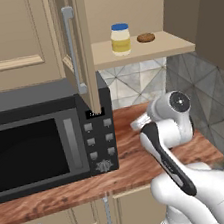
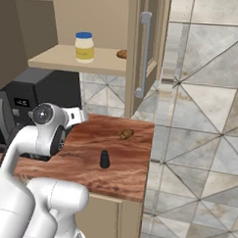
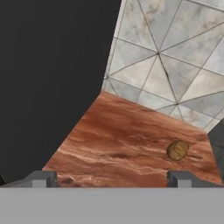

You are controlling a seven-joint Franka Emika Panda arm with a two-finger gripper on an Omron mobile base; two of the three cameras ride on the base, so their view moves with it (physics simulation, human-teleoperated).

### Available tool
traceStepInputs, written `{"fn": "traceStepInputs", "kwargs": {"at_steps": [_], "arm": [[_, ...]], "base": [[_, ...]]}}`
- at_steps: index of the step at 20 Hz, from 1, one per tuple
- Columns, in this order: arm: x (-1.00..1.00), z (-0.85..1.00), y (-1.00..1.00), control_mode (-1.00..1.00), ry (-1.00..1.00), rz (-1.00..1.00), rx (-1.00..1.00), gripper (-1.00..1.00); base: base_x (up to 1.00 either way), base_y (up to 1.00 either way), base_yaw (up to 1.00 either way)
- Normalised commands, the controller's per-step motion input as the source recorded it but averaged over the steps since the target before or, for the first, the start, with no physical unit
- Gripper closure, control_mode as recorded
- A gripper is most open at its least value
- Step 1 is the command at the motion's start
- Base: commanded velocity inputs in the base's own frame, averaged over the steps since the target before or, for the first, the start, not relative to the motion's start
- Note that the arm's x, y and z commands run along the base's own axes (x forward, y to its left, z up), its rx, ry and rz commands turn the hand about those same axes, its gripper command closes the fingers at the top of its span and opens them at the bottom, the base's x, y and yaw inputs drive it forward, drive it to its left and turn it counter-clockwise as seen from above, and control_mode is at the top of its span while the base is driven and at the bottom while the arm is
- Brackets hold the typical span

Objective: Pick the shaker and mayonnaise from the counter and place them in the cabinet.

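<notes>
The mayonnaise (image 1: 120, 38) (image 2: 84, 47), a jar with a blue lid and yellow label, stands upright on the shelf of the open cabinet (image 1: 148, 53) (image 2: 69, 60). The small black shaker (image 2: 105, 159) stands on the reddish-brown counter (image 2: 84, 171) (image 1: 134, 166) near its front edge. My gripper (image 3: 111, 179) hovers low over the counter (image 3: 122, 135) beside the microwave, open, with nothing between its fingertips. It points toward the back wall, and the shaker lies behind and to the right of the hand.
The black microwave (image 1: 37, 139) (image 3: 48, 78) stands close on the left of the hand. A brown lump (image 2: 126, 134) (image 3: 177, 150) lies on the counter, another (image 1: 145, 37) on the shelf. The open cabinet door (image 1: 76, 38) (image 2: 143, 53) hangs overhead. The counter ends at the right.
</notes>
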Motion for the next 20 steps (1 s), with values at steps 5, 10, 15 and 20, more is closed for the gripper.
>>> {"fn": "traceStepInputs", "kwargs": {"at_steps": [5,10,15,20], "arm": [[-0.06,-0.31,0.00,-1.00,0.07,0.00,0.00,-1.00],[-0.09,-0.41,0.00,-1.00,0.07,0.00,0.00,-1.00],[-0.10,-0.54,0.00,-1.00,0.11,-0.02,0.00,-1.00],[-0.01,-0.45,0.00,-1.00,0.12,-0.06,0.00,-1.00]], "base": [[0.00,0.00,0.00],[0.00,0.00,0.00],[0.00,0.00,0.00],[0.00,0.00,0.00]]}}
